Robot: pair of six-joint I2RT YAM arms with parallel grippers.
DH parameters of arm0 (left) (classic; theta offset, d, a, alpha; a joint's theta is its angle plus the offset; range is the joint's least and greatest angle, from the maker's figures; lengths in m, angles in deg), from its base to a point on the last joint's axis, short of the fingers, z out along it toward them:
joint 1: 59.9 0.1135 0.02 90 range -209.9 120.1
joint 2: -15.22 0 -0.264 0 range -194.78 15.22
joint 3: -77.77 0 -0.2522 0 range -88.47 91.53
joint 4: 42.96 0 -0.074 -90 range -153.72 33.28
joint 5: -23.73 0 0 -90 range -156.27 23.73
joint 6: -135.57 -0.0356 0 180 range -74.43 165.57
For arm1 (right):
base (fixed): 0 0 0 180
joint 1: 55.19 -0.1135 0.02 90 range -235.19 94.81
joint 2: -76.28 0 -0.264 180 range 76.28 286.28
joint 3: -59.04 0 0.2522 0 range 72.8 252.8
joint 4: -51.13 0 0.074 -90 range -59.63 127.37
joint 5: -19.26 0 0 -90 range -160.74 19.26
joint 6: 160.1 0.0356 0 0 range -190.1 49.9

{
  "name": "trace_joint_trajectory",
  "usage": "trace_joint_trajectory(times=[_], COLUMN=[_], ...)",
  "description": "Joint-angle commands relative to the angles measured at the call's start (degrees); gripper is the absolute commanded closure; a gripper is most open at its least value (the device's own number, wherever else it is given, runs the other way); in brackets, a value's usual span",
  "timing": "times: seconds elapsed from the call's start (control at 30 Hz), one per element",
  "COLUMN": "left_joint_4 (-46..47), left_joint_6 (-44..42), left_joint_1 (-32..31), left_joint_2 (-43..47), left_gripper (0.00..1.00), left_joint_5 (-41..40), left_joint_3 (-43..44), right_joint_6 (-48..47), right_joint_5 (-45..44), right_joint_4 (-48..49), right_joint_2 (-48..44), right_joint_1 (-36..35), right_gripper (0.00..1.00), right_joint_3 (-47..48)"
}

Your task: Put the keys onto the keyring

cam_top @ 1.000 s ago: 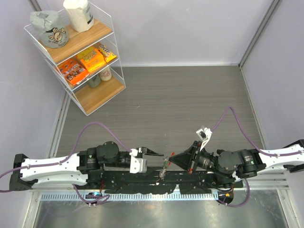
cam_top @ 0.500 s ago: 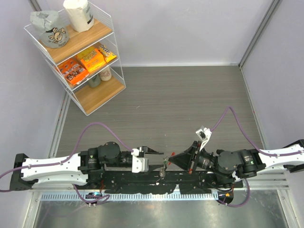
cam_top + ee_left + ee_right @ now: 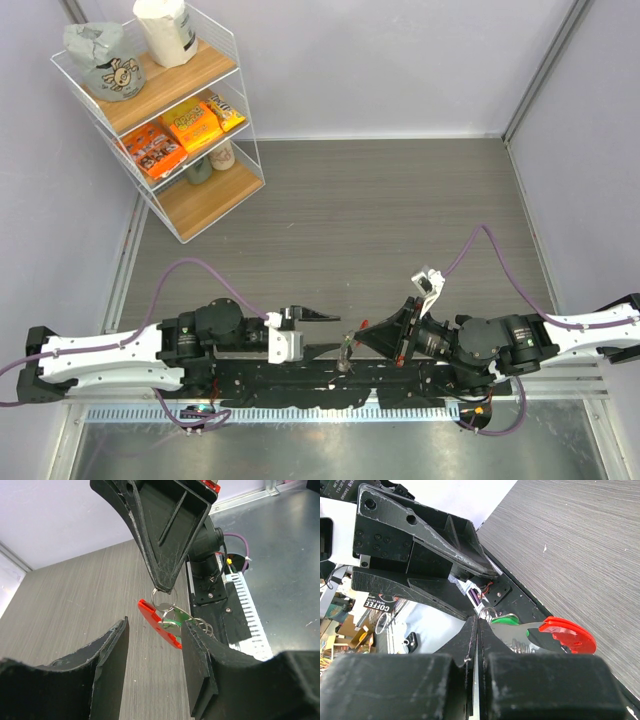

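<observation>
Holding the keyring (image 3: 162,600) in the air. The right gripper (image 3: 164,586) is pinched shut on its small top loop. The red tab (image 3: 156,622) and green key (image 3: 176,616) dangle just below the right gripper's tips, with more silver loops (image 3: 202,626) touching them on the side nearer its base.

The left gripper (image 3: 322,333) is spread wide and holds nothing. Its fingertips stop just short of the bunch, facing the right gripper's tips.

The green key looks already on the ring. I can't pick out a black-headed one in any view.

My read: the step is a two-handed threading setup, with the left going in for a second grip. The next move calls for a slow, centred close on the red tab, without knocking the bunch out of the right gripper's pinch.
</observation>
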Motion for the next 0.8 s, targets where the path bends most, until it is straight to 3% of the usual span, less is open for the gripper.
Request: trace_joint_trajectory(times=[0.0, 0.77], left_joint_4=[2.21, 5.37], left_joint_6=[-1.22, -0.96], left_joint_1=[-0.24, -0.24], left_joint_2=[-0.24, -5.51], left_gripper=[0.49, 0.51], left_joint_5=[-1.11, 2.58], left_joint_3=[0.15, 1.64], right_joint_6=[-0.38, -0.56], right_joint_5=[-0.3, -0.38], right_joint_4=[3.56, 4.09], right_joint_2=[0.23, 0.23], right_joint_1=[-0.23, -0.23], right_gripper=[0.95, 0.94], right_joint_3=[2.79, 2.26])
